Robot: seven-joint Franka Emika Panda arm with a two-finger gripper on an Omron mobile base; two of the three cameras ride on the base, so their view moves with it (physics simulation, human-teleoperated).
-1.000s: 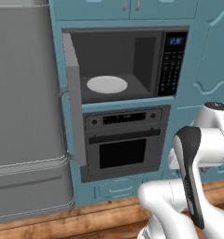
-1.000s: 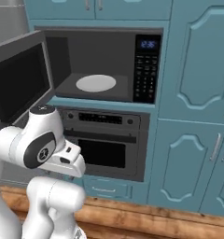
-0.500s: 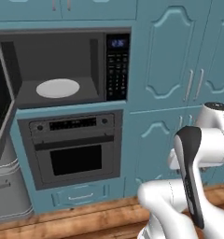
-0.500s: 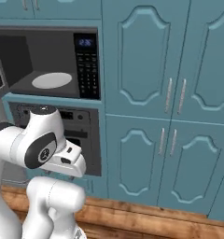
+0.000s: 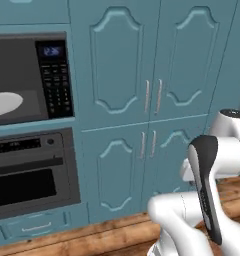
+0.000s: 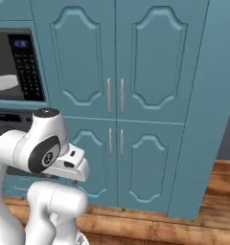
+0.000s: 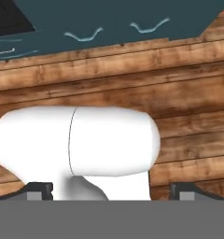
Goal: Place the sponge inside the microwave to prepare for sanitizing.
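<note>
A rendered domestic kitchen, shown by a wall of built-in teal cabinet doors point(image 5: 154, 70) with raised arched panels and slim vertical metal handles point(image 5: 147, 96). At the left, a grey microwave point(image 5: 27, 80) with a black keypad point(image 5: 54, 82) and a pale round turntable point(image 5: 4, 102) is set into the cabinetry, directly above a grey oven point(image 5: 32, 172) with a dark glass window. A wooden plank floor point(image 6: 150, 227) runs along the base of the cabinets.
</note>
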